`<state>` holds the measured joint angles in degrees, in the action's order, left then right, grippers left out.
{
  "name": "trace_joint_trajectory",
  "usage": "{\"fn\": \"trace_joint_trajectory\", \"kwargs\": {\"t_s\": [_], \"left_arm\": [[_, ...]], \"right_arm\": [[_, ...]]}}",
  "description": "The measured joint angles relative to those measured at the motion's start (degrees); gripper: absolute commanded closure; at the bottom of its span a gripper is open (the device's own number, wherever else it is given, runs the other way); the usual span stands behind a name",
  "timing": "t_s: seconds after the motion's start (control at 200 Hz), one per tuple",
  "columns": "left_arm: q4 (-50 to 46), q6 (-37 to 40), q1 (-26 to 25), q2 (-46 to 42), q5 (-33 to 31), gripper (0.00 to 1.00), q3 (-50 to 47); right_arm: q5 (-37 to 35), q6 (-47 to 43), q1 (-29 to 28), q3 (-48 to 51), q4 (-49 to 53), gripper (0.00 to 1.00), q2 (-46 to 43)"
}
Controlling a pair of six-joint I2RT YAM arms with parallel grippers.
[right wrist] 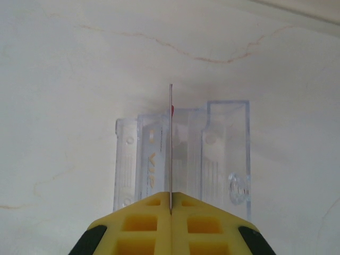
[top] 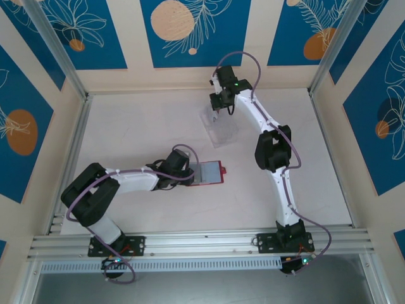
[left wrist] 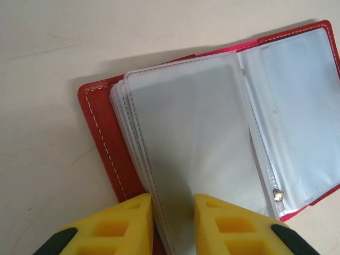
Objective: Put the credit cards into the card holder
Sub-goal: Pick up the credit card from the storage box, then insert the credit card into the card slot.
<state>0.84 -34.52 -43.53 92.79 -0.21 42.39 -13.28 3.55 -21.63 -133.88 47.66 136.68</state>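
There's the thin plastic credit card (right wrist: pixel 171 138), seen edge-on with a sliver of red at its top, pinched tight between the yellow fingers of the right gripper (right wrist: pixel 171 204). It's held over the clear plastic tray (right wrist: pixel 228 149), out at the far side of the pale table (top: pixel 139 126). Nearer the arms now, mid-table and well apart from the tray: the small red folding card holder (left wrist: pixel 101 138) lies open, its clear plastic sleeves (left wrist: pixel 191 122) fanned out. The left gripper (left wrist: pixel 173 212) is right at the sleeves' near edge, its yellow fingers part-way apart with sleeves between them, and I can't tell whether it's actually gripping them
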Motion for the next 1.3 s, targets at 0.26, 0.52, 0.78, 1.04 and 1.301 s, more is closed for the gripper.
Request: {"fn": "trace_joint_trajectory", "kwargs": {"t_s": [0.26,0.52,0.78,1.04,1.301], "left_arm": [[-1.2,0.6,-0.3,-1.7,1.7,0.76,-1.3],[-2.1,1.5,-0.3,-2.0,1.9,0.76,-1.3],[-2.2,2.0,-0.3,-2.0,1.9,0.77,-1.3],[-3.1,2.2,-0.3,-2.0,1.9,0.77,-0.9],[-3.3,2.1,-0.3,-1.9,1.9,0.77,-0.8]], "right_arm": [[1.1,4.3,-1.2,28.0,-6.1,1.0,-22.9],[8.1,12.5,-6.7,54.7,-17.9,1.0,-43.5],[16.7,26.9,-8.5,82.1,-36.0,1.0,-48.4],[18.1,40.4,-11.1,96.9,-56.9,1.0,-49.9],[18.2,47.1,-12.9,99.9,-67.7,1.0,-49.9]]}}
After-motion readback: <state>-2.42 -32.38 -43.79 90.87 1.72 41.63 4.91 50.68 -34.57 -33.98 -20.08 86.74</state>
